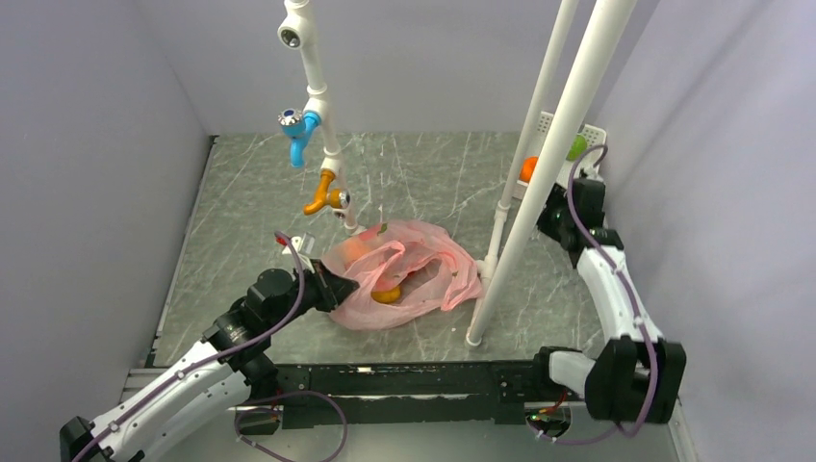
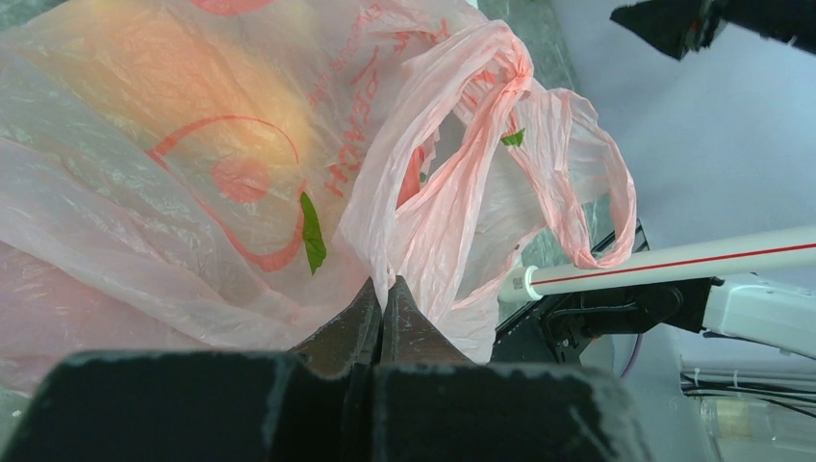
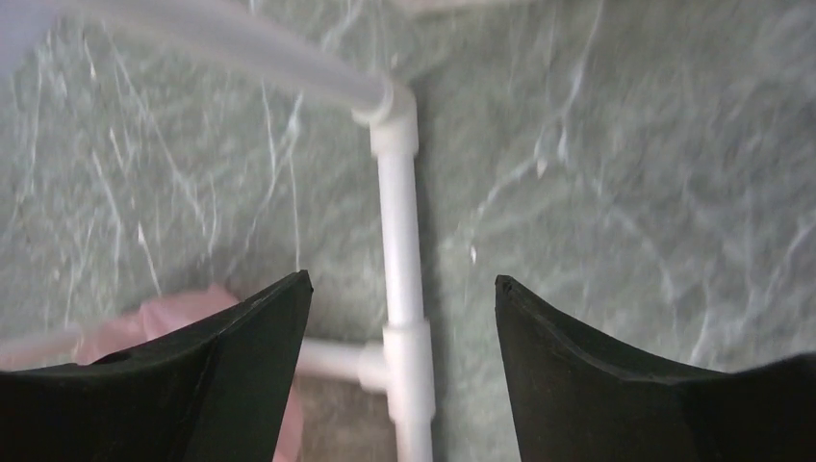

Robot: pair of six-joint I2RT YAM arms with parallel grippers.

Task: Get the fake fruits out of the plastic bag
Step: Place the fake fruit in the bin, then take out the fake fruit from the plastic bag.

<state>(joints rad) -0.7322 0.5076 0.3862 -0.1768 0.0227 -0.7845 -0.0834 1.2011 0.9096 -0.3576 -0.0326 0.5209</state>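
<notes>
Pink crinkly film, the plastic bag (image 1: 414, 274) lies slumped at the middle of the table (image 1: 241, 192), its long axis running left to right. The left gripper (image 2: 383, 289), the nearer one, is pressed together on a fold at the bag's left edge. Through the film some of the fake fruits (image 1: 387, 295) glow orange. The loop handles and mouth appear to face rightward, so the reach in likely falls to the right gripper (image 3: 402, 279). It hangs spread and empty over bare table beside the white pipe frame (image 3: 404, 241), well apart from the bag, with the frame's posts between. Marbled grey-green surface, pale walls close around, a white basket (image 1: 594, 131) in the far right corner.
</notes>
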